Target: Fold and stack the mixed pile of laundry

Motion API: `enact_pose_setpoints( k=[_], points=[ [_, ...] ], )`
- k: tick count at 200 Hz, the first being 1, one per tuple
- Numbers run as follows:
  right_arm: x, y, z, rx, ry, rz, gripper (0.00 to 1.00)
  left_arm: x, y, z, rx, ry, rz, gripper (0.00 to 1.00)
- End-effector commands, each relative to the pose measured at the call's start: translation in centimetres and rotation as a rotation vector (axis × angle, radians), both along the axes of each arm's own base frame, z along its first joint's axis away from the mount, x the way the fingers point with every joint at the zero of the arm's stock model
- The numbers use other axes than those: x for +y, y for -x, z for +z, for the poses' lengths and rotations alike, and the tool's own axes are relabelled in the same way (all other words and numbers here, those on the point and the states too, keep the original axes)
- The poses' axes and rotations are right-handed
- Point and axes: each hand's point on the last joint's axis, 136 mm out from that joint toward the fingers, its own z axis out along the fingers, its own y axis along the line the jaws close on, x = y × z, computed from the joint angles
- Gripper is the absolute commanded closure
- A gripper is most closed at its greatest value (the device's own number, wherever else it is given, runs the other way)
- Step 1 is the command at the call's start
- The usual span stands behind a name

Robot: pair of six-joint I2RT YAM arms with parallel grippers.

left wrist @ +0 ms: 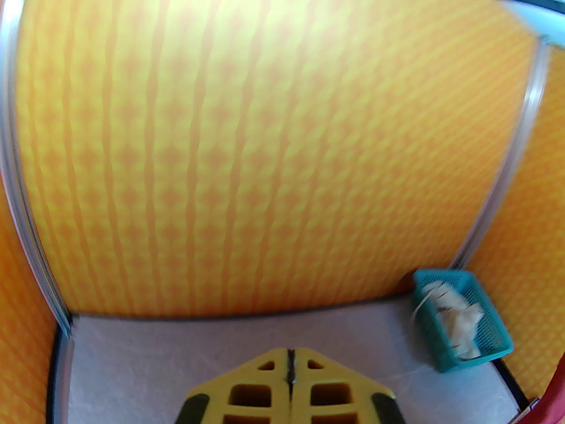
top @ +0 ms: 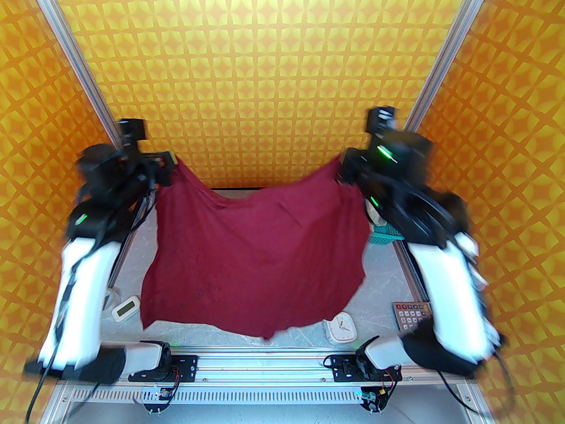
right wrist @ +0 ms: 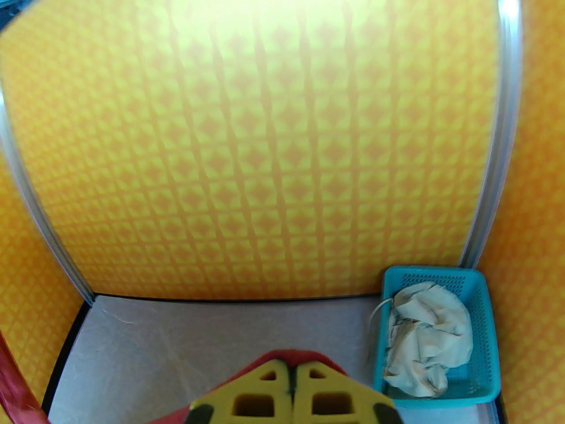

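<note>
A: fingers?
B: left fingers [left wrist: 260, 391] clamped on one top corner of shirt [top: 260, 254]; right fingers [right wrist: 335, 400] on the other; shirt hangs spread between them over table [top: 384, 276]
A: shorts?
B: shorts [right wrist: 426, 338] crumpled in basket [right wrist: 484, 325]; far right corner

— Any lettering, brand or number made out?
— None legible. Checked the calculator [top: 412, 315] keys, the white clock [top: 340, 327] dial and the small digital display [top: 126, 308]. Found only faint marks on each, too small and too blurred to be read.
</note>
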Motion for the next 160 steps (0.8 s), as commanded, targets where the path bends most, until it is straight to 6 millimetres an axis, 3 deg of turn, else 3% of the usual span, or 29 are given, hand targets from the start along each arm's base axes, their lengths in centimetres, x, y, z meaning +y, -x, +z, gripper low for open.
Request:
enact_pose_setpoints(
  k=[1,17,38,60,71,81,90,106,125,140,142,160],
  points=[
    [1.5,-3.5,3.3,-0.111,-0.154,0.116,1.0,2.9,-2.3,5.8,-0.188,0.017,0.084,1.0],
    [0.1,-6.6,5.1,-0.187,-0.2,0.096,1.0,5.4,-5.4,7.4,-0.256,0.024,0.136,1.0],
    [-2.0,-8.8,8.5,-0.327,-0.351,0.145,1.0,7.5,-6.5,11.3,-0.349,0.073,0.17,1.0],
    [-4.1,-7.2,12.0,-0.43,-0.429,0.172,1.0,7.2,-4.3,15.9,-0.474,0.049,0.147,1.0],
    [-4.4,-6.2,12.4,-0.435,-0.421,0.173,1.0,7.1,-3.1,17.0,-0.501,0.036,0.142,1.0],
    [-4.1,-5.7,12.1,-0.419,-0.421,0.188,1.0,6.8,-2.5,16.8,-0.488,0.024,0.134,1.0],
    [-3.8,-5.4,11.3,-0.389,-0.428,0.203,1.0,6.8,-2.2,16.0,-0.463,0.019,0.133,1.0],
    [-3.2,-5.1,9.3,-0.309,-0.451,0.225,1.0,6.8,-2.2,12.8,-0.391,0.006,0.135,1.0],
    [-1.6,-4.4,4.9,-0.163,-0.492,0.291,1.0,6.6,-1.2,7.8,-0.3,0.005,0.13,1.0],
    [-1.1,-3.2,-0.1,-0.059,-0.508,0.287,1.0,6.5,-0.2,2.1,-0.208,0.017,0.131,1.0],
    [-1.1,-2.9,-0.7,-0.052,-0.51,0.284,1.0,6.4,0.5,2.0,-0.211,0.018,0.131,1.0],
    [-1.0,-0.2,-6.6,0.031,-0.522,0.263,1.0,6.3,1.8,-6.4,-0.063,0.044,0.136,1.0]
  ],
)
